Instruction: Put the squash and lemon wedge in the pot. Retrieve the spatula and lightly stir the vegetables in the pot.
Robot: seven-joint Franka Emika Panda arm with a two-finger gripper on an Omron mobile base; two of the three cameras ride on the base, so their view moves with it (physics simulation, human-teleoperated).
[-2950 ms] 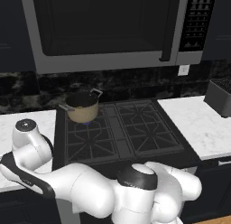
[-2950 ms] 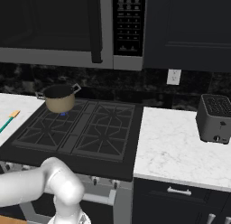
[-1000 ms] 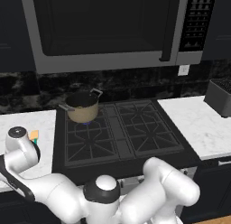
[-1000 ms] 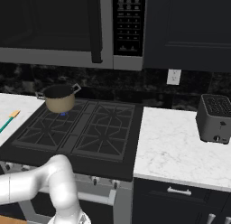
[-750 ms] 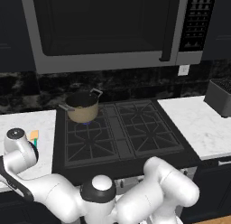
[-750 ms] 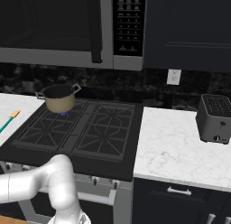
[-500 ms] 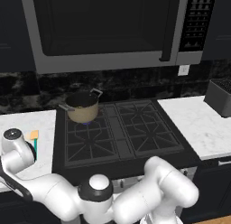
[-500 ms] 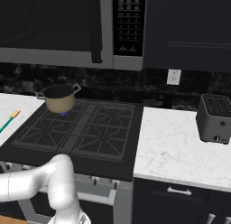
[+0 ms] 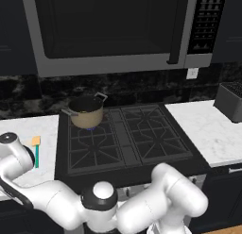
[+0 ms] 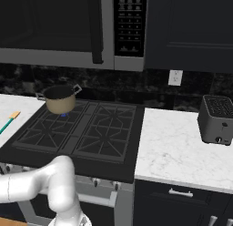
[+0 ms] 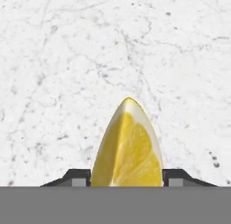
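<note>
A smooth bright yellow lemon wedge [image 11: 128, 146] lies on white marble, pointed end away from the hand. My gripper [image 11: 126, 175] straddles it, and its two dark fingertips [image 11: 79, 175] press against the wedge's sides. The tan pot [image 9: 86, 112] with grey loop handles stands on the back left burner, also seen as the pot [image 10: 59, 100] from the right. The teal-handled spatula [image 9: 36, 150] with an orange blade lies on the left counter, just right of my arm's white wrist; it appears again as the spatula [image 10: 9, 122]. The squash is hidden.
The black stove [image 9: 123, 138] fills the middle, with a microwave [image 9: 108, 30] above it. A grey toaster [image 10: 218, 120] stands on the right counter. The white marble counter [image 11: 135, 47] spreads around the wedge.
The arm's wrist over the left counter has sunk a little lower and further left. The pot, spatula and toaster have not moved.
</note>
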